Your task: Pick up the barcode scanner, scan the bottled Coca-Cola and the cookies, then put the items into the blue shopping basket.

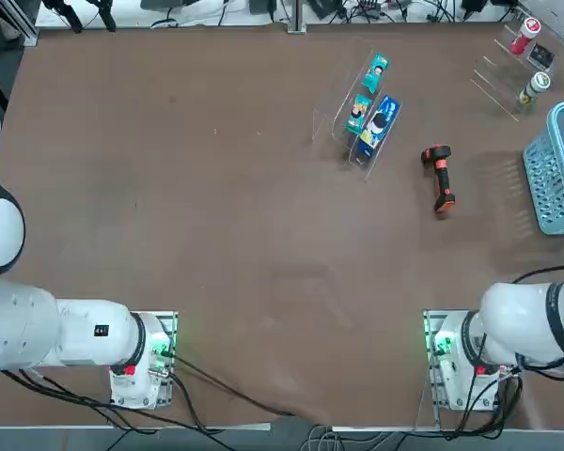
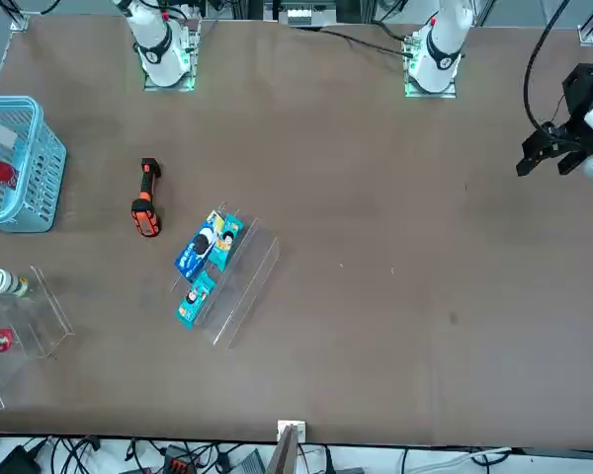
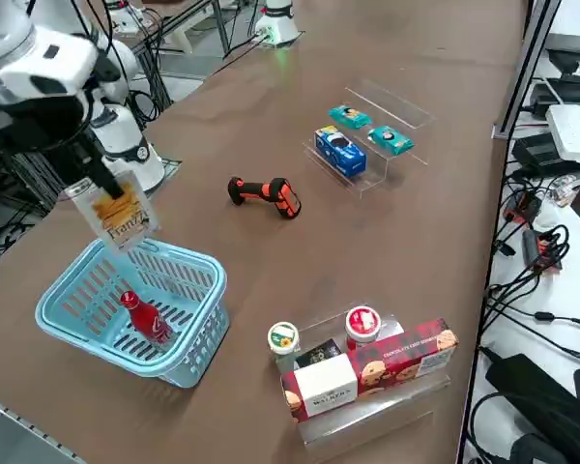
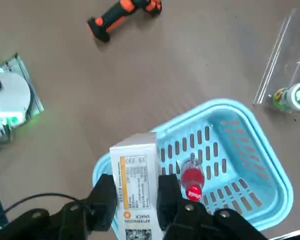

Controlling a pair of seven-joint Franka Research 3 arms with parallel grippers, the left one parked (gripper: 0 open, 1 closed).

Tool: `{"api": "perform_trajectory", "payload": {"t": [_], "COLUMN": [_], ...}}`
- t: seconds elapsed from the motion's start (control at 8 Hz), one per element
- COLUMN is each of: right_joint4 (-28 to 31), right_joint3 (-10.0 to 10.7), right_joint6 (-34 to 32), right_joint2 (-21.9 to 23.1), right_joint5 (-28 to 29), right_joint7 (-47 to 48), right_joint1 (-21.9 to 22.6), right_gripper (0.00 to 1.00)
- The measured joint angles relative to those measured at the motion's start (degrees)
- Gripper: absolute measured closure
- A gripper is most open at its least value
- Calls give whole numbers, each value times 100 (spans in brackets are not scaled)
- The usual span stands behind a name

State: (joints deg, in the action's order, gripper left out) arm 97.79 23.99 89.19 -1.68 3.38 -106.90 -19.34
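— Cookies: where, and how do they look?
— White box with an orange picture, clamped by the right gripper above the blue shopping basket; its lower end is cut off in the wrist view.

A robotics lab is showing here, dressed up as a mock shop checkout. Two white arm bases are sitting bolted to a wide brown table, green lights glowing at their mounts, black cables trailing off the near edge. Around the table, power strips and more wiring are lying on the floor — nothing like a real store. The shop part is coming from the props: clear acrylic display stands holding snack packs, a handheld barcode scanner lying on the tabletop, and a light blue shopping basket standing near the table's corner — staged, not stocked.
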Motion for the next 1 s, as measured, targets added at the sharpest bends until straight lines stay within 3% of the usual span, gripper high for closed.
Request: {"api": "perform_trajectory", "payload": {"t": [0.38, 1.0], "right_joint4": [513, 1186], "right_joint3": [-7, 17], "right_joint6": [594, 1266], "right_joint2": [-1, -34], "right_joint5": [5, 9], "right_joint7": [-760, -1113], "right_joint1": [-360, -774], "right_gripper": [55, 55]}}
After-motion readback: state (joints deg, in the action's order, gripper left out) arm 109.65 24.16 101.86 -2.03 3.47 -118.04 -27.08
